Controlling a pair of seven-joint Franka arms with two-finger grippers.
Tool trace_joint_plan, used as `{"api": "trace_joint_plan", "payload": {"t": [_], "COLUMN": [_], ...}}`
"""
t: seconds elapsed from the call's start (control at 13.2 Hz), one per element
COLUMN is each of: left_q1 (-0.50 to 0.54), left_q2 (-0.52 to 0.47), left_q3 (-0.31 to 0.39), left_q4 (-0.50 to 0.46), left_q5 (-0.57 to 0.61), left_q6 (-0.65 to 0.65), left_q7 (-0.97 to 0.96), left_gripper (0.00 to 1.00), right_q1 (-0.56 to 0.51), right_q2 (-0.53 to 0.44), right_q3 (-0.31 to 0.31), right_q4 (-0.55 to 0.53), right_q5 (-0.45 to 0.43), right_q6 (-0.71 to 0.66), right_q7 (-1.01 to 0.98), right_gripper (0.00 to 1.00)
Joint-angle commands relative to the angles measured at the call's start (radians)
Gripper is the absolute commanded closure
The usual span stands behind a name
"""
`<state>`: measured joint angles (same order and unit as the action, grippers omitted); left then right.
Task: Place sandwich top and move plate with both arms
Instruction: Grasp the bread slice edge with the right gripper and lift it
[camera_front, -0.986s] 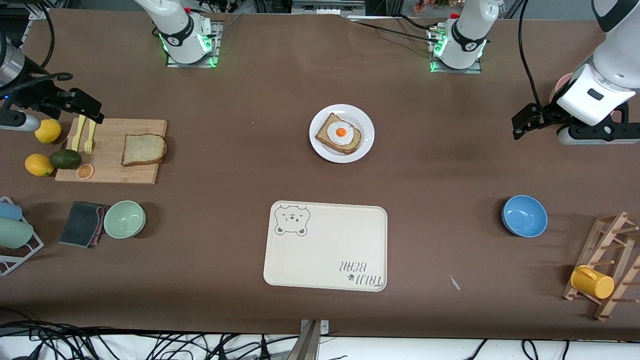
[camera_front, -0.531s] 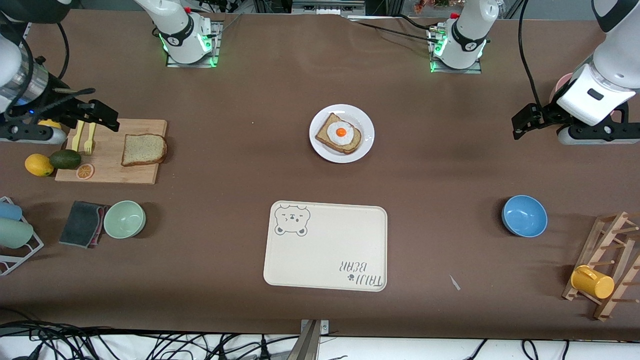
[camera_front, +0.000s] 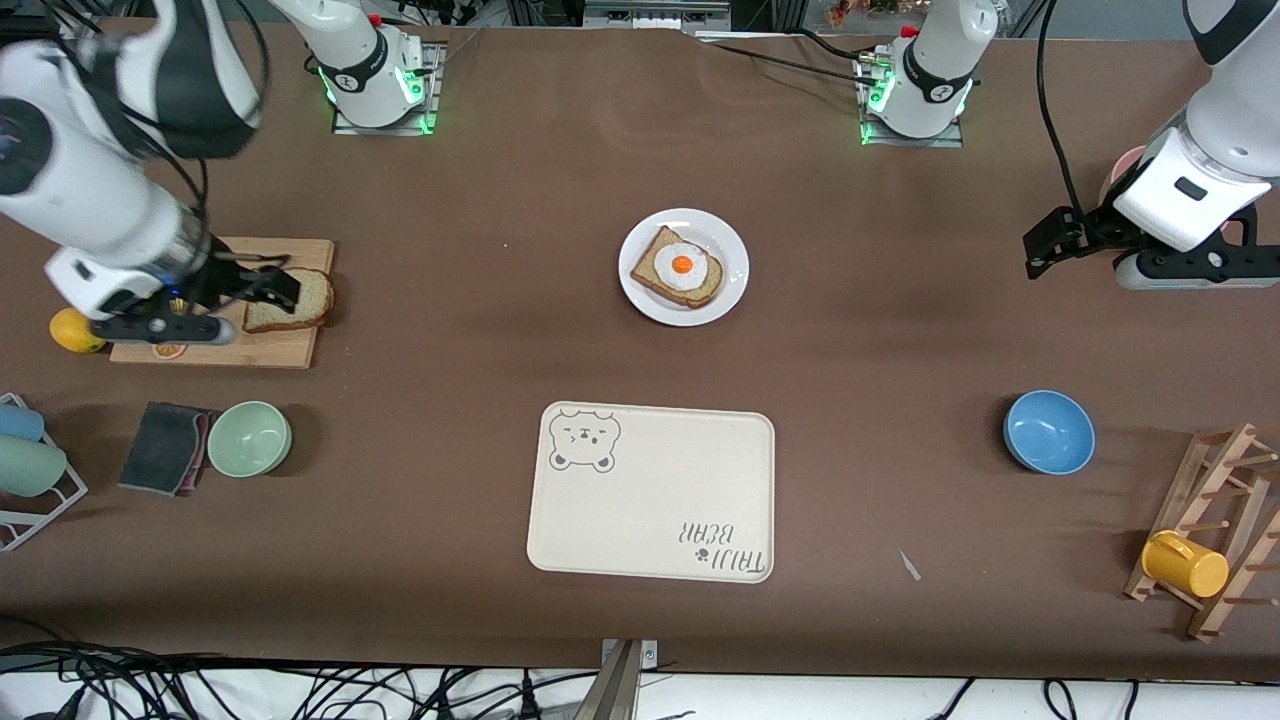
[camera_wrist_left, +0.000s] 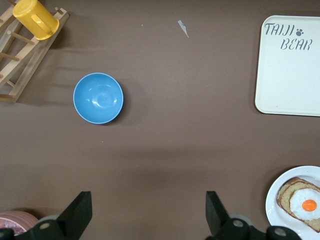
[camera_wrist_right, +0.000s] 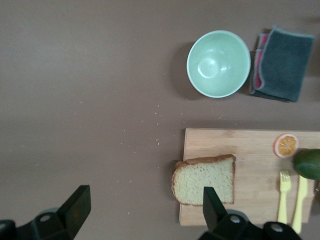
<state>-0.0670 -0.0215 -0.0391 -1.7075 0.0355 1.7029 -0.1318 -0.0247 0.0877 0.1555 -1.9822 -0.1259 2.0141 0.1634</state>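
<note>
The sandwich top (camera_front: 308, 297), a plain brown slice, lies on the wooden cutting board (camera_front: 285, 345) at the right arm's end of the table. My right gripper (camera_front: 285, 283) hovers open over it. In the right wrist view the sandwich top (camera_wrist_right: 204, 179) sits by one finger of the right gripper (camera_wrist_right: 145, 195), while the other finger is over bare table. The white plate (camera_front: 730, 290) stands mid-table with an egg-topped bread slice (camera_front: 680, 266) on it. My left gripper (camera_front: 1038, 252) waits open over bare table at the left arm's end, and the left gripper (camera_wrist_left: 148, 197) holds nothing.
A beige bear-print tray (camera_front: 650, 490) lies nearer the camera than the plate. A green bowl (camera_front: 249, 438) and grey cloth (camera_front: 163, 447) sit near the board, with a lemon (camera_front: 70, 330) beside it. A blue bowl (camera_front: 1048, 431) and a rack with a yellow cup (camera_front: 1185, 565) are at the left arm's end.
The right arm has come down over the cutting board, bringing its open gripper above the plain slice. The left arm has not moved.
</note>
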Motion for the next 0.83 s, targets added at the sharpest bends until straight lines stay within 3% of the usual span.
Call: {"api": "trace_joint_plan", "payload": {"t": [0.0,0.15,0.38,0.61,0.76], "left_q1": [0.006,0.006,0.006,0.007,0.007], "left_q2": [-0.015,-0.015,-0.015,-0.015,-0.015], "left_q3": [-0.001,-0.001,-0.001,-0.001,-0.001], "left_q4": [-0.009,-0.009,-0.009,-0.009,-0.009], "left_q5": [-0.028,-0.028,-0.028,-0.028,-0.028], "left_q6": [-0.006,-0.006,-0.008,-0.008,-0.008], "left_q7": [0.023,0.024,0.024,0.024,0.024], "left_gripper": [0.00,0.00,0.00,0.00,0.00], "right_q1": [-0.004,0.000,0.002,0.014,0.014], "right_q2": [-0.034,0.010,0.116,0.220,0.239], "right_q3": [0.010,0.012,0.012,0.012,0.012], "right_q4": [-0.225,-0.239,-0.245,-0.245,-0.245], "right_q5": [-0.137,-0.257,-0.288,-0.441,-0.462], "right_q6": [0.182,0.183,0.195,0.226,0.236], "right_q7": [0.098,0.160,0.294,0.485,0.495], "right_gripper": [0.00,0.00,0.01,0.02,0.07]}}
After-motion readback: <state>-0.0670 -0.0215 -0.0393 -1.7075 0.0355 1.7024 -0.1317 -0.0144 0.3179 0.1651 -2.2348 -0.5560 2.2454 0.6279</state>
